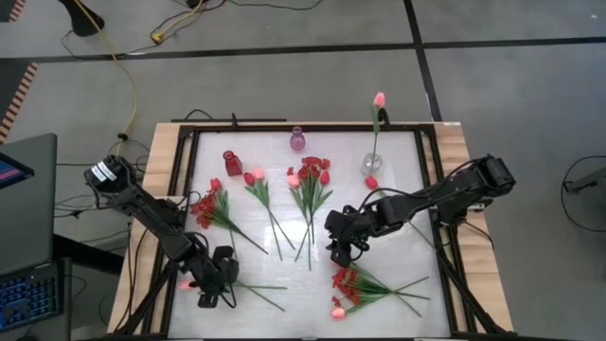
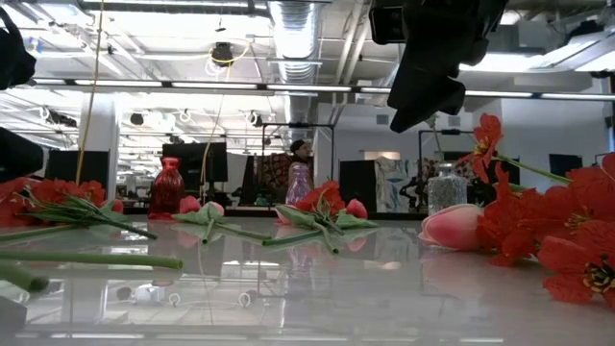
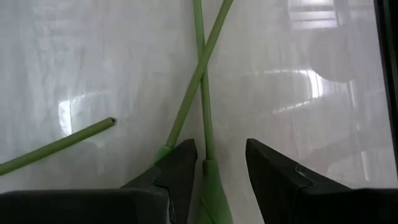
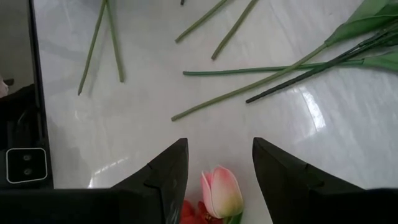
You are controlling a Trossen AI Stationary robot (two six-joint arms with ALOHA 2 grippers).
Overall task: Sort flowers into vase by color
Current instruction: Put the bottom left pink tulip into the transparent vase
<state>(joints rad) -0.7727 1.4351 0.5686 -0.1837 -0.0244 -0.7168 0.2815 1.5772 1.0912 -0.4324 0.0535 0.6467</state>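
Stems (image 3: 198, 74) cross betw open, empty left gripper (image 3: 221, 155) fingers; right gripper (image 4: 214, 158) open over pink tulip (image 4: 221, 190).

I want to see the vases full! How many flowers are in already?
Just one: a pink tulip stands in the clear vase. The left pincer straddles a green stem; the right pincer hovers open over a pink bud. The red vase, purple vase and bunches on the table wait.

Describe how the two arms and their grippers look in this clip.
Both arms are dark, jointed and black. The left arm carries a white label near its base and loose black cables. Each gripper, left and right, ends in two dark wedge-shaped fingers.
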